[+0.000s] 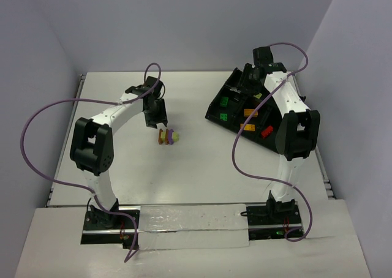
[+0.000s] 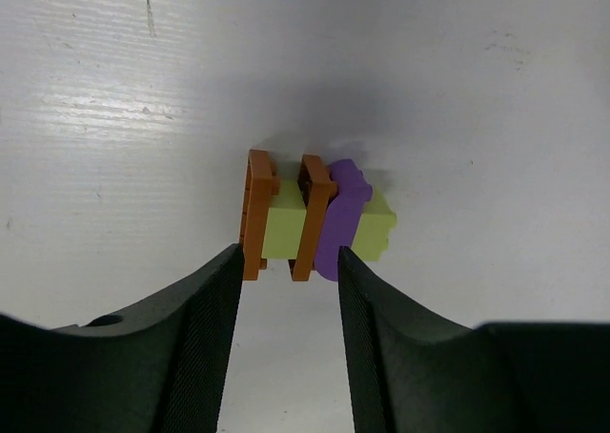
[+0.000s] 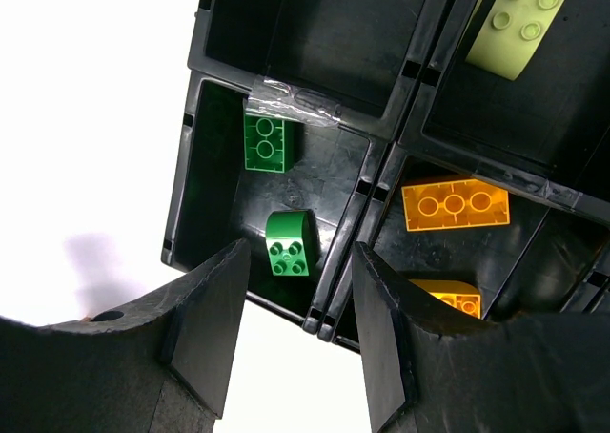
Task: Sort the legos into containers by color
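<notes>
No legible text or markings anywhere.

White table point(image 1: 202, 180) w/ faint scuffs; clear plastic sheet point(image 1: 193, 224) along near edge betw. the two base mounts. Plain pale walls point(image 1: 184, 21) on 3 sides. Purple cables point(image 1: 37, 125) loop over it.

A robotics lab test cell; plain pale walls point(image 1: 184, 27) enclose a white table point(image 1: 190, 161); two arms are bolted to a rail point(image 1: 190, 228) at the table's near edge.
</notes>
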Robot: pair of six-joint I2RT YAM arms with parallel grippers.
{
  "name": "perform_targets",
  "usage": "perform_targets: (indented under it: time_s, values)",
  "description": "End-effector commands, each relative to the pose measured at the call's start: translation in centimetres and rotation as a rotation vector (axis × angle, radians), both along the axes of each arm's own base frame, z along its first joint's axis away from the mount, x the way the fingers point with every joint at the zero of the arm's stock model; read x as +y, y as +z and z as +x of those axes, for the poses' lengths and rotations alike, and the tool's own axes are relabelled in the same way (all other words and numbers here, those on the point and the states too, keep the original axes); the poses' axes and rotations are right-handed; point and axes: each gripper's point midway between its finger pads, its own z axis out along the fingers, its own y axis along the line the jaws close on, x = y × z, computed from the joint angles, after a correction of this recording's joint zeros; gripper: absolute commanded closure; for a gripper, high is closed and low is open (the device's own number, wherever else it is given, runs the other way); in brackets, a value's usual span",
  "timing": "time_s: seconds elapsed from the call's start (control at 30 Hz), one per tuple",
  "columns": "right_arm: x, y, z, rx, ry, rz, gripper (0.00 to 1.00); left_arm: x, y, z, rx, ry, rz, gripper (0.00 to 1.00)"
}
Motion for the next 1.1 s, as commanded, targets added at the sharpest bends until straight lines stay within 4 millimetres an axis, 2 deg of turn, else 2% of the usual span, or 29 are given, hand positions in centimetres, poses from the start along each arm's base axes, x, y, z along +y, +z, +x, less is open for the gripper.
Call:
perform_targets:
  time_s: [0.0, 0.43, 0.83, 0.9, 1.07]
  values:
    - [0.0, 2.8, 0.1, -0.072, 0.008, 0.003, 0.46, -0.1, 0.5, 1.4, -0.04, 0.05, -0.001, 0.51]
    - [-0.2, 2.8, -0.1, -0.068, 0.002, -0.007, 0.46, 0.0, -1.8, 2.7, -0.016, 0.05, 0.027, 0.58]
    - [-0.4, 2.9, -0.1, -0.066, -0.002, -0.013, 0.45, 0.7, -3.5, 2.6, 0.002, 0.062, 0.059, 0.64]
    - [-0.3, 2.9, -0.1, -0.064, 0.0, -0.009, 0.46, 0.7, -3.7, 2.5, 0.004, 0.058, 0.061, 0.7]
    - [-0.2, 3.1, 0.2, -0.071, -0.002, -0.002, 0.46, 0.9, -4.5, 2.4, 0.019, 0.052, 0.076, 0.72]
